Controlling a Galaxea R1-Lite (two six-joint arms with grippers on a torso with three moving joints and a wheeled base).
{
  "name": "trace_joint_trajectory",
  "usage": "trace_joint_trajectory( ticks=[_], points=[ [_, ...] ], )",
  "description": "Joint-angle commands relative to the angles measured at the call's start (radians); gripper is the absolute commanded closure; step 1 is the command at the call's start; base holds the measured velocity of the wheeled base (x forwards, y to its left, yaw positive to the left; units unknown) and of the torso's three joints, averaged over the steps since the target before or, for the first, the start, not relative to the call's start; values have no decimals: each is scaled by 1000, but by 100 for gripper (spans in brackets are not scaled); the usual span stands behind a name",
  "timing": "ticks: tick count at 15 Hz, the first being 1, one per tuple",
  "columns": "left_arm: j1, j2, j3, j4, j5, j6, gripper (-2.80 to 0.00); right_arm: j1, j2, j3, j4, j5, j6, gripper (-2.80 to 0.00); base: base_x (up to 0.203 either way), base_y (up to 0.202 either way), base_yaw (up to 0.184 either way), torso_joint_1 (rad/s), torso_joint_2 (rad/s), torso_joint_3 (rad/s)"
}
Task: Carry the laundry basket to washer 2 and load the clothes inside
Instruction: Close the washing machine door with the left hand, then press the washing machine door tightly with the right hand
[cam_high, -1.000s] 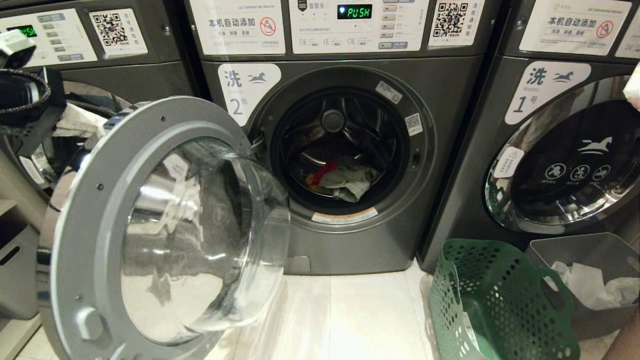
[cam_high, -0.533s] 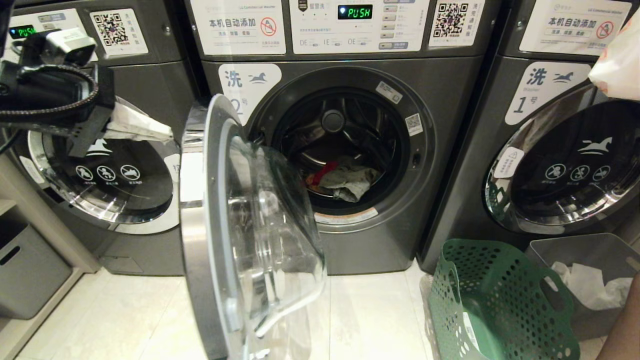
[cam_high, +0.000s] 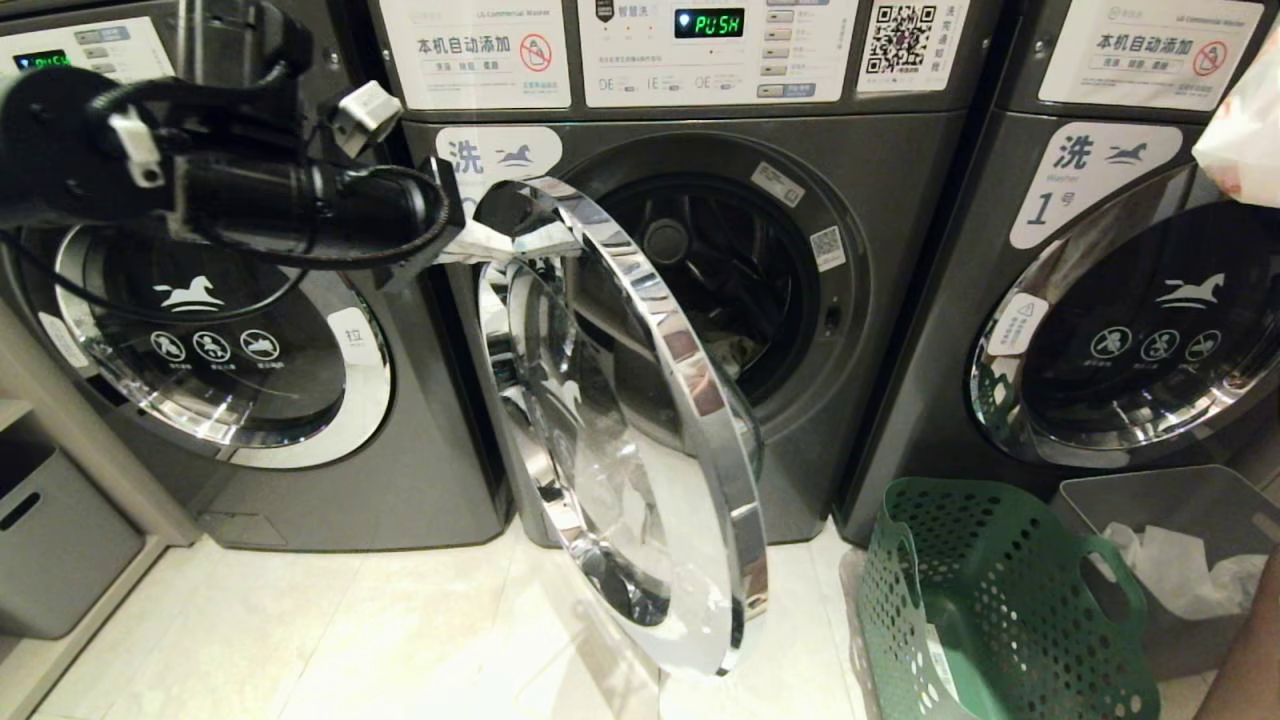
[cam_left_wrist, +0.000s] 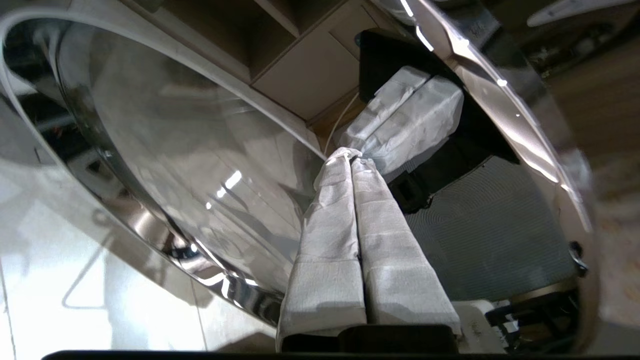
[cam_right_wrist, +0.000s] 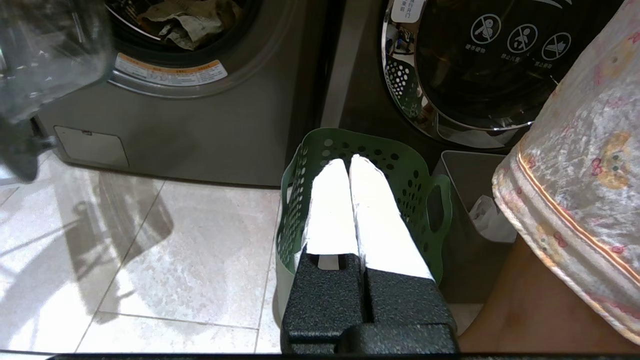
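- The laundry basket (cam_high: 1000, 600) stands on the floor (cam_high: 380, 640) between washer 2 (cam_high: 700, 330) and the machine marked 1 (cam_high: 1120, 300), just beside a grey bin (cam_high: 1190, 500); what shows of its inside looks empty.
- The clothes (cam_right_wrist: 185, 20) lie inside the drum of washer 2, a crumpled grey-green piece on top, so loading looks done and closing is the step in hand.
- The door (cam_high: 640, 430) of washer 2 stands part-way across the opening, its chrome rim edge-on to the head camera.
- The left gripper (cam_left_wrist: 348, 159) has its fingers pressed together with nothing between them, tips against the outer face of the door near the rim.
- The right gripper (cam_right_wrist: 348, 165) hangs above the basket, fingers together and empty.
- Risks, as I judge them:
  - Closed fingertips on polished chrome and glass may slide off, leaving the door ajar.
  - Too weak a push may not latch the door.
  - A garment near the drum's lip may get trapped in the seal.
  - A person (cam_right_wrist: 565, 200) stands close on the right, so a wide arm swing could hit them.
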Motion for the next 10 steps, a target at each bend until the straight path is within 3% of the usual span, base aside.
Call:
trace_joint_trajectory(
  ticks=[1,5,7,10],
  points=[
    [-74,148,-2,-250,93,-20,0,0,1,2,-1,0,-3,0,0,0,0,0,0,0],
    [-131,262,-2,-571,316,-23,0,0,1,0,-29,-1,-13,0,0,0,0,0,0,0],
    [-139,236,0,-590,395,-27,0,0,8,-55,-38,21,-32,0,0,0,0,0,0,0],
    [-147,158,3,-583,443,-21,0,0,158,-219,14,50,-24,0,0,0,0,0,0,0]
  ],
)
